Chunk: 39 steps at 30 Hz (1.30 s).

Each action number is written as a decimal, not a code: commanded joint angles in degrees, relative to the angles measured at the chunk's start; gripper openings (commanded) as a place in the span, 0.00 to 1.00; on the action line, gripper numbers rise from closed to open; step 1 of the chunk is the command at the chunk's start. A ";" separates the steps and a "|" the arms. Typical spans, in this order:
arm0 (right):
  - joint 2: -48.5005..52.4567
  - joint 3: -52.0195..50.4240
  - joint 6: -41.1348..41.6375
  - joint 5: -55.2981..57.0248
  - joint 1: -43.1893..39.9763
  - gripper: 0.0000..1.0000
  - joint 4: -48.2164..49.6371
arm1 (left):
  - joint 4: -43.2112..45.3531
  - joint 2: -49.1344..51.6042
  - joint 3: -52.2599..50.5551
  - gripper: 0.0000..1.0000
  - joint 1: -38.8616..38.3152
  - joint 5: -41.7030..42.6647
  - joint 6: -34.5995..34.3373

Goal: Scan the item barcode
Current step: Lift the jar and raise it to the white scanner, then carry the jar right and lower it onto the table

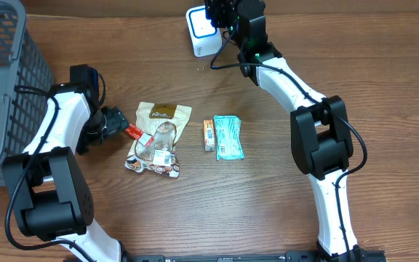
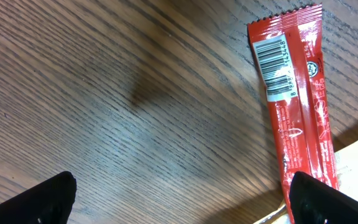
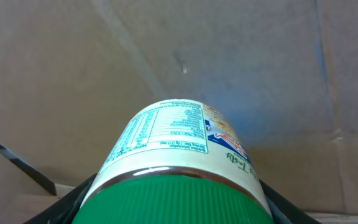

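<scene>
Right pincer (image 3: 176, 210) grips jar (image 3: 179, 149), hidden overhead.

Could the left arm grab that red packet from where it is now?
Probably yes: the left gripper is wide open right beside the red packet, whose barcode end lies bare on the table.

The container (image 3: 179, 162) is round, with a ribbed green lid and a pale label bearing a printed nutrition table. It is clamped in the right gripper (image 1: 222, 14) at the far side of the table, just beside the white scanner (image 1: 201, 33). The red wrapper (image 2: 294, 106) lies flat at left, barcode up.
</scene>
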 commanded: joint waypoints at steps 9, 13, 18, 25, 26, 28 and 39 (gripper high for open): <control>5.40 1.05 -2.45 -1.38 0.00 0.34 1.66 | 0.07 -0.13 1.07 1.00 0.57 -1.18 0.85; 6.58 1.05 -2.45 -2.54 0.04 0.33 1.90 | 0.07 -0.13 1.07 1.00 0.57 -1.18 0.85; 6.75 1.05 -2.47 -2.56 0.02 0.33 1.99 | 0.07 -0.13 1.07 1.00 0.57 -1.18 0.85; 5.40 1.22 -2.38 -8.55 -0.09 0.21 5.49 | 0.09 -0.13 1.07 1.00 0.57 -1.18 0.85; 4.46 1.22 -2.43 -8.50 -0.09 0.21 5.11 | 0.09 -0.13 1.07 1.00 0.57 -1.18 0.85; 2.75 1.22 -2.45 -8.24 -0.13 0.21 4.81 | 0.07 -0.13 1.07 1.00 0.57 -1.18 0.85; -10.27 1.22 -4.20 -5.27 -0.33 0.22 -3.87 | 0.09 -0.13 1.07 1.00 0.57 -1.18 0.85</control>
